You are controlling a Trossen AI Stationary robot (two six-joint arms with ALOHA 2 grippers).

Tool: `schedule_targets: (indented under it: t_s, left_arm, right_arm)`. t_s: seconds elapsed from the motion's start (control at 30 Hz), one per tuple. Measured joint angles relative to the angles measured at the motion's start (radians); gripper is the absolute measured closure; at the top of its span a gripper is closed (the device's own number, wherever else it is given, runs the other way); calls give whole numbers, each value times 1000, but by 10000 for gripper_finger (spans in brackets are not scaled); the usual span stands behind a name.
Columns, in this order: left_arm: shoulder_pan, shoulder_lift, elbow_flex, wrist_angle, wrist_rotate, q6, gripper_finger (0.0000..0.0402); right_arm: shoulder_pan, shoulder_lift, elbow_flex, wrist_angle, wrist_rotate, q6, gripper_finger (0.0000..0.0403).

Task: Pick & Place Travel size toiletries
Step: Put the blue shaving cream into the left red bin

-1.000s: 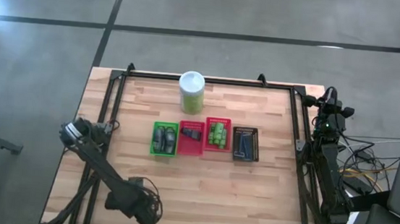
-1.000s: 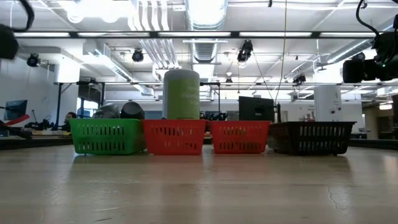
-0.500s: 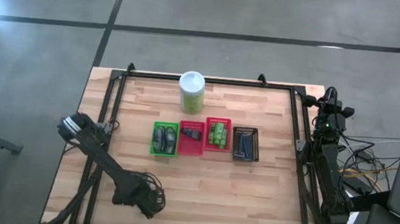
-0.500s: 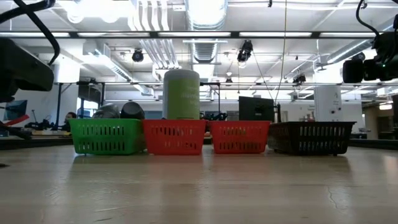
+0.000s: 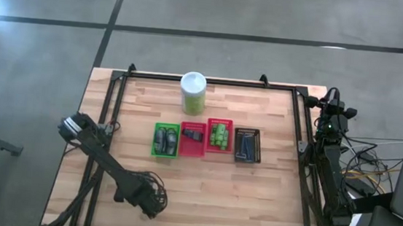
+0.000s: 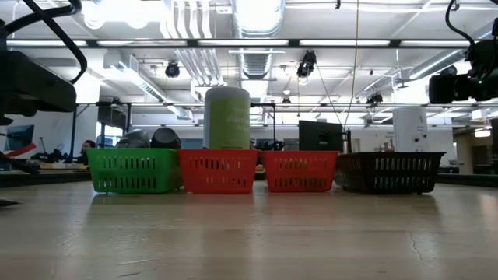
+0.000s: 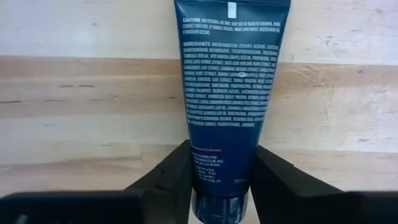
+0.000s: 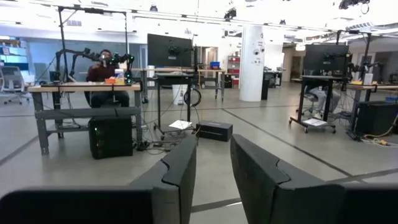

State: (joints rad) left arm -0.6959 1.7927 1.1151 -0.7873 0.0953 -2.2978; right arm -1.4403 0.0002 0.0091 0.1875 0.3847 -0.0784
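Your left gripper (image 7: pixel 219 186) is clamped on the dark blue squeeze tube (image 7: pixel 229 93) near its cap end. That soft, light, slick body may deform, so grip gently by the firmer cap. Your right gripper (image 8: pixel 212 168) waits off-table, fingers slightly apart, empty.

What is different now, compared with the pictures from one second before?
The left gripper has moved a little toward the baskets near the table's front edge and closed on a dark blue tube. The four baskets, the canister and the right gripper stayed as they were.

White-green canister (image 5: pixel 193 92) behind four mesh baskets (image 5: pixel 165 140)
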Motion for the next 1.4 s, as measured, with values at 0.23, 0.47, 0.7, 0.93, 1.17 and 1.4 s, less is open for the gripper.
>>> schedule_targets:
  t_s: [0.23, 0.47, 0.7, 0.93, 1.17, 1.4]
  left_arm:
    - [32, -67, 22, -41, -98, 49, 262]
    - [128, -208, 53, -107, -332, 220, 263]
    - [347, -301, 95, -87, -492, 562, 268]
    - [599, -265, 143, 43, -459, 907, 267]
    - [688, -155, 171, 71, -368, 1032, 268]
    - [686, -81, 171, 108, -336, 1071, 259]
  right_arm:
    - [0, 0, 0, 0, 0, 0, 285]
    - [0, 0, 0, 0, 0, 0, 267]
    - [0, 0, 0, 0, 0, 0, 252]
    - [0, 0, 0, -3, 0, 0, 237]
    - [0, 0, 0, -4, 0, 0, 222]
    - [0, 0, 0, -5, 0, 0, 210]
